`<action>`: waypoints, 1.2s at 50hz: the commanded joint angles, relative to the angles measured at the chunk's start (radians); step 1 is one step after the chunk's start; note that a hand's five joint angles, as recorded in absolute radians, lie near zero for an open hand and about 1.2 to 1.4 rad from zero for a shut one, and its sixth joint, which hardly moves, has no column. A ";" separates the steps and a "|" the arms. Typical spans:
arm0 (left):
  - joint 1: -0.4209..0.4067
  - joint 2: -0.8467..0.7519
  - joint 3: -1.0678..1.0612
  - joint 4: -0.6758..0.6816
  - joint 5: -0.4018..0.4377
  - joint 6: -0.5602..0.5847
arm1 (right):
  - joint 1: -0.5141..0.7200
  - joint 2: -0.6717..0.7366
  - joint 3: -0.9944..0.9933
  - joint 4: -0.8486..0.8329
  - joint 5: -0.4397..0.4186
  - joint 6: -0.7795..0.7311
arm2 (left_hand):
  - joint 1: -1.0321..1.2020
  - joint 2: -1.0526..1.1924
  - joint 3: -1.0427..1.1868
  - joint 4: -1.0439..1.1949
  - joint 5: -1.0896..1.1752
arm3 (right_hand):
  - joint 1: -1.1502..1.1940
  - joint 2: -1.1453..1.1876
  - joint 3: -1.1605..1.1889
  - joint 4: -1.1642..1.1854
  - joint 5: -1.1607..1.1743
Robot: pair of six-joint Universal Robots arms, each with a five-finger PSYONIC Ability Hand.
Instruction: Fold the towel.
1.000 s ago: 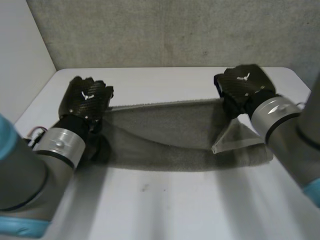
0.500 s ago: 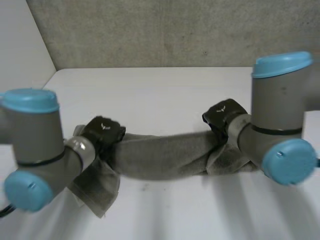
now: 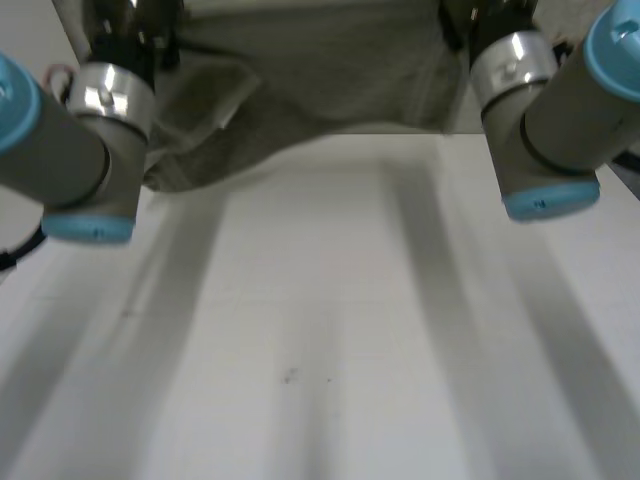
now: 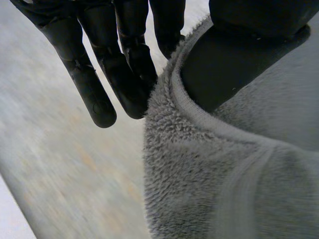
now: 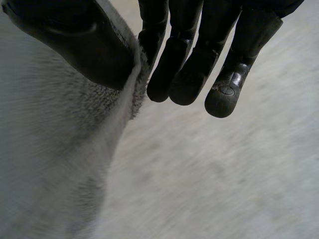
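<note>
Grey arms (image 3: 60, 150) with light-blue caps (image 3: 545, 205), silver wrist rings (image 3: 105, 95) and glossy black hands (image 4: 124, 74).

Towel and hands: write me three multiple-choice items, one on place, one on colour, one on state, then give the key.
1. Where is the towel? A draped over one forearm; B spread between the left hand and the right hand; C bunched in one hand.
2. What colour is the towel? A red; B blue-striped; C grey.
3. What is the left hand doing? A pinching the towel's edge between thumb and fingers; B hanging open, off the towel; C curled in an empty fist.
Key: 1 B, each wrist view shows its own hand on an edge of the towel; 2 C, its pile is grey in all three views; 3 A, the left wrist view shows the hem clamped under the thumb.
</note>
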 commanded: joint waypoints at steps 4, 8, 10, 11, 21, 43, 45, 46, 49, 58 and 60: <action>0.027 0.059 -0.429 -0.045 0.095 0.047 | -0.023 -0.038 0.311 0.190 -0.023 -0.001 | 0.195 0.179 0.180 0.179 0.184 | 0.057 0.062 0.052 0.055 0.047; 0.032 0.067 -0.593 -0.089 0.130 0.156 | -0.034 -0.056 0.497 0.187 -0.023 -0.002 | 0.195 0.179 0.180 0.179 0.184 | 0.057 0.062 0.052 0.055 0.047; 0.032 0.064 -0.631 -0.097 0.132 0.193 | -0.036 -0.058 0.547 0.186 -0.021 -0.002 | 0.195 0.179 0.180 0.179 0.184 | 0.057 0.062 0.052 0.055 0.047; 0.034 0.061 -0.664 -0.100 0.132 0.228 | -0.039 -0.059 0.590 0.186 -0.020 -0.002 | 0.195 0.179 0.180 0.179 0.184 | 0.057 0.062 0.052 0.055 0.047; 0.050 0.068 -0.693 -0.088 0.124 0.274 | -0.069 -0.110 0.748 0.152 -0.018 0.041 | 0.195 0.179 0.180 0.179 0.184 | 0.057 0.062 0.052 0.055 0.047; 0.052 -0.027 -0.679 0.011 0.115 0.190 | -0.141 -0.206 0.854 0.061 -0.067 0.352 | -0.336 -0.352 -0.351 -0.352 -0.347 | 0.057 0.062 0.052 0.055 0.047; 0.057 -0.034 -0.676 0.014 0.114 0.192 | -0.146 -0.214 0.861 0.051 -0.067 0.357 | -0.336 -0.352 -0.351 -0.352 -0.347 | 0.057 0.062 0.052 0.055 0.047; 0.067 -0.039 -0.675 0.017 0.109 0.192 | -0.149 -0.217 0.868 0.038 -0.066 0.358 | -0.336 -0.352 -0.351 -0.352 -0.347 | 0.057 0.062 0.052 0.055 0.047; 0.102 -0.040 -0.676 0.018 0.080 0.192 | -0.154 -0.216 0.874 0.024 -0.064 0.360 | -0.336 -0.352 -0.351 -0.352 -0.347 | 0.057 0.062 0.052 0.055 0.047; 0.175 -0.027 -0.681 0.017 -0.008 0.190 | -0.163 -0.211 0.874 -0.002 -0.056 0.358 | -0.400 -0.417 -0.416 -0.417 -0.412 | 0.057 0.062 0.052 0.055 0.047; 0.204 -0.025 -0.678 0.018 -0.012 0.189 | -0.171 -0.213 0.872 -0.008 -0.056 0.358 | -0.400 -0.417 -0.416 -0.417 -0.412 | 0.057 0.062 0.052 0.055 0.047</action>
